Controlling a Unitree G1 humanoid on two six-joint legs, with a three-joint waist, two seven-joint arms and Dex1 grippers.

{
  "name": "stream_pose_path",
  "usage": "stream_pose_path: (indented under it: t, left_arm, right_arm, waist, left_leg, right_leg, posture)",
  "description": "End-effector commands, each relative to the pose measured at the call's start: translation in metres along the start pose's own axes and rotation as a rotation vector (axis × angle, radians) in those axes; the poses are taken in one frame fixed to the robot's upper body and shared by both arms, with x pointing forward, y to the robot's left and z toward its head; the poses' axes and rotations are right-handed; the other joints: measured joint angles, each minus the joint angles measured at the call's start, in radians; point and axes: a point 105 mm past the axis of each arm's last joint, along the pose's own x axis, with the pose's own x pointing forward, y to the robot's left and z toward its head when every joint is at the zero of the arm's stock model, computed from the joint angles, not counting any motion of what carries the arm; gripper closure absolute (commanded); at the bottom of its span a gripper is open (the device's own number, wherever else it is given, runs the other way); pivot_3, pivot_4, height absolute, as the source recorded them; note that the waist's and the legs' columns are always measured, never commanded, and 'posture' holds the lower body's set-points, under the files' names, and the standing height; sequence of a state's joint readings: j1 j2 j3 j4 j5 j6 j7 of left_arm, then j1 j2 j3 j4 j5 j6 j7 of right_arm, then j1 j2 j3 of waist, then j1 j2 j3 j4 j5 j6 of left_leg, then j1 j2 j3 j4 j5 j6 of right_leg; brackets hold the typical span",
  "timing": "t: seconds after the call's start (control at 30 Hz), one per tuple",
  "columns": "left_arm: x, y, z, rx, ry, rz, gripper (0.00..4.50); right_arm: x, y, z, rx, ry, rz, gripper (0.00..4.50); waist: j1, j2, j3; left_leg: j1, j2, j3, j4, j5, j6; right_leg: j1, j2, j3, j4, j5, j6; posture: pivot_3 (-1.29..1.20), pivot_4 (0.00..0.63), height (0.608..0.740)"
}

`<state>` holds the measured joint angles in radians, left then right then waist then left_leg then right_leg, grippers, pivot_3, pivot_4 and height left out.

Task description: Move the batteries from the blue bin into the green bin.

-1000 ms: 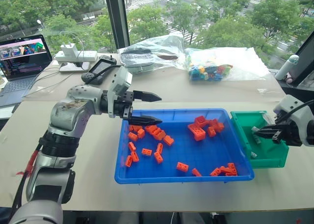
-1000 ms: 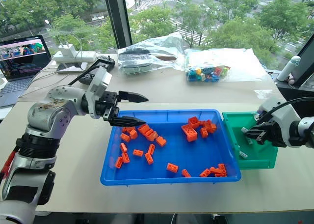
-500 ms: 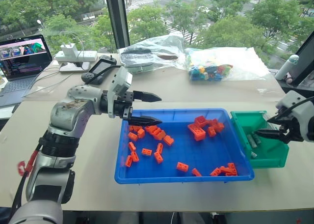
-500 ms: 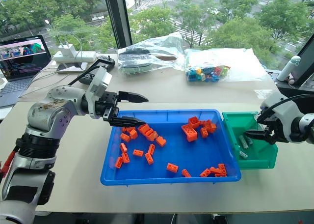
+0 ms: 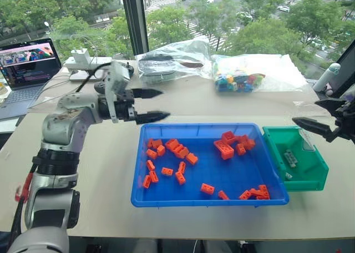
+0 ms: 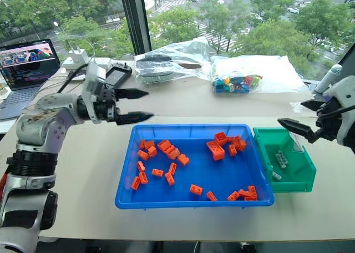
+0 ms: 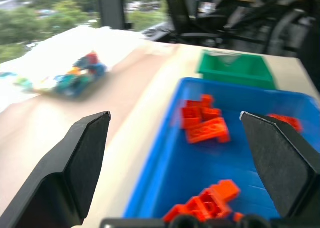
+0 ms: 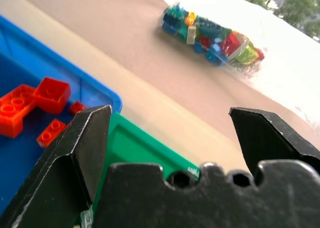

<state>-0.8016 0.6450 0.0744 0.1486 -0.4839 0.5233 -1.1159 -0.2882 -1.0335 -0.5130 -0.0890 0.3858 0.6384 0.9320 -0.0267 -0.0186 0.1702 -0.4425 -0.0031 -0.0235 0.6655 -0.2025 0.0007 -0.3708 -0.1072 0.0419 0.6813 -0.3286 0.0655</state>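
Batteries (image 6: pixel 281 159) lie in the green bin (image 6: pixel 299 178), only orange bricks (image 6: pixel 215 150) show in the blue bin (image 6: pixel 191 200), and both the right gripper (image 6: pixel 302 118) and left gripper (image 6: pixel 132 105) hang wide and empty, so a careful sweep for strays looks wise.

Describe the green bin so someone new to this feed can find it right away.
Start at the blue bin, the big shallow tray of orange bricks in the middle of the table. The green bin sits against that tray's right end. It is the smaller, deeper container, the only green one, and holds silver-grey batteries rather than bricks.
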Motion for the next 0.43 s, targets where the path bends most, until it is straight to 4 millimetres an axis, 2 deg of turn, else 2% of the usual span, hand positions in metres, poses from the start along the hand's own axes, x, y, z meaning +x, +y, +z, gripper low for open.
stream_pose_path:
  t: [0.03, 0.13, 0.43]
  left_arm:
    - [-0.025, 0.017, -0.020, 0.053, 0.069, 0.173, 0.00]
    - [-0.034, 0.018, -0.029, 0.046, 0.069, 0.229, 0.00]
    - [-0.042, 0.028, -0.049, -0.028, 0.068, 0.296, 0.00]
  right_arm:
    - [-0.018, -0.011, -0.007, 0.053, -0.036, -0.048, 0.07]
    - [-0.023, -0.013, -0.016, 0.119, -0.038, -0.050, 0.07]
    - [-0.018, -0.016, -0.030, 0.103, -0.013, -0.110, 0.07]
  waist:
    - [0.000, 0.000, 0.000]
    - [0.001, 0.000, 0.000]
    - [0.009, 0.000, 0.000]
  left_leg:
    - [0.000, 0.000, 0.000, 0.000, 0.000, 0.000]
    - [0.000, 0.000, 0.000, -0.001, 0.000, 0.000]
    - [0.001, 0.000, 0.001, -0.001, 0.000, 0.000]
  right_leg:
    - [0.000, 0.000, 0.000, 0.000, 0.000, 0.000]
    - [0.000, 0.000, 0.000, 0.000, 0.000, 0.000]
    - [0.000, 0.000, 0.000, -0.001, 0.000, 0.000]
  posture:
    - [0.00, 0.150, 0.732]
    - [0.00, 0.150, 0.732]
    - [0.00, 0.150, 0.732]
